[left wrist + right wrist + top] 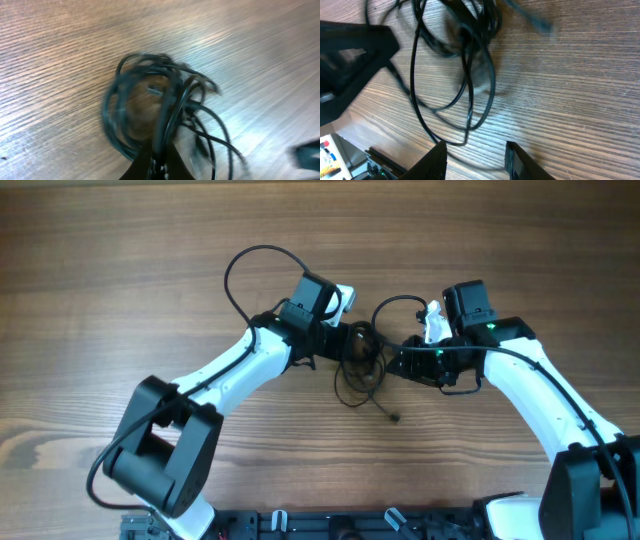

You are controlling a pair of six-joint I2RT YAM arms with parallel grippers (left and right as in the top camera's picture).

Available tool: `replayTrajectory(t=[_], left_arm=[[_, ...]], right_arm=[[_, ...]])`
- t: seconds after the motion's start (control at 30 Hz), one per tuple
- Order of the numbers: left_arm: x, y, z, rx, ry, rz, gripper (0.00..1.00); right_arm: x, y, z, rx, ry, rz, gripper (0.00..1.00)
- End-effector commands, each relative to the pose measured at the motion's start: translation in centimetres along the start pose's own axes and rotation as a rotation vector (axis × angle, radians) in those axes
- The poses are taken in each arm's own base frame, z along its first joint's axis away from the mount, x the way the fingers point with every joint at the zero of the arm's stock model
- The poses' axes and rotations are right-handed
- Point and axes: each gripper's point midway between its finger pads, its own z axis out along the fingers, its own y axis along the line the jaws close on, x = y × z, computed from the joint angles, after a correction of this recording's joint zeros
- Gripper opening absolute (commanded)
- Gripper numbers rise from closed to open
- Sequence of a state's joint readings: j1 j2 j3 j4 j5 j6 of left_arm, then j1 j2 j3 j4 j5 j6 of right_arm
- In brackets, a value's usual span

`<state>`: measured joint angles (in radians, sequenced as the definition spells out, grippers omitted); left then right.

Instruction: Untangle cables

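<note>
Black-fingered, the left gripper (160, 161) is pinched shut on strands of the cables (162, 120), whose tangled bunch lies just ahead of it on the wooden table (60, 50). The right gripper (476, 152) stands partly open and empty, with cable loops just ahead of its fingertips.

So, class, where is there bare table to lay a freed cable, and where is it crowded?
Bare: the table's far edge, wood left of the left arm, wood between both arms. Crowded: the cables between left gripper and right gripper.
</note>
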<state>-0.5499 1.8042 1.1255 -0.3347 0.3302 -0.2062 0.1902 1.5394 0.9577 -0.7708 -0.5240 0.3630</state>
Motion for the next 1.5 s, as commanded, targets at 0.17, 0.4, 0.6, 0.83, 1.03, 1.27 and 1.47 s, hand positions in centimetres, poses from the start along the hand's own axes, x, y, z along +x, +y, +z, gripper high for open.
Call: replayTrajectory(t=[0.17,0.4,0.6,0.83,1.03,1.27,1.47], left_arm=[[0.5,-4.0,-1.2,0.205,0.053,-0.165,0.04],[1.8,-3.5,-1.1,0.179,0.107,-0.192,0.04],[1.9,-2.6,-1.0,0.126,0.099,-0.186,0.04],[1.9,-0.1,-0.9,-0.009,0.076,-0.193,0.04],[1.3,3.1,-1.7,-0.080,0.053,-0.258,0.04],[1.3,1.1,-1.6,0.035,0.073,-0.254,0.04],[1.2,0.0,-1.7,0.098,0.082,-0.251,0.04]], right_arm=[[0.0,0.0,2.6,-0.063,0.072,0.029,0.40],[-1.5,-2.5,5.5,0.014,0.060,0.038,0.40],[-1.4,-3.2,6.0,0.033,0.074,0.045,0.11],[-0.9,-5.5,5.5,0.152,0.079,0.078,0.04],[-0.4,-2.0,2.7,-0.150,0.170,0.011,0.27],[1.2,0.9,5.9,-0.135,0.189,-0.039,0.62],[-0.4,-0.3,7.7,0.035,0.073,0.072,0.07]])
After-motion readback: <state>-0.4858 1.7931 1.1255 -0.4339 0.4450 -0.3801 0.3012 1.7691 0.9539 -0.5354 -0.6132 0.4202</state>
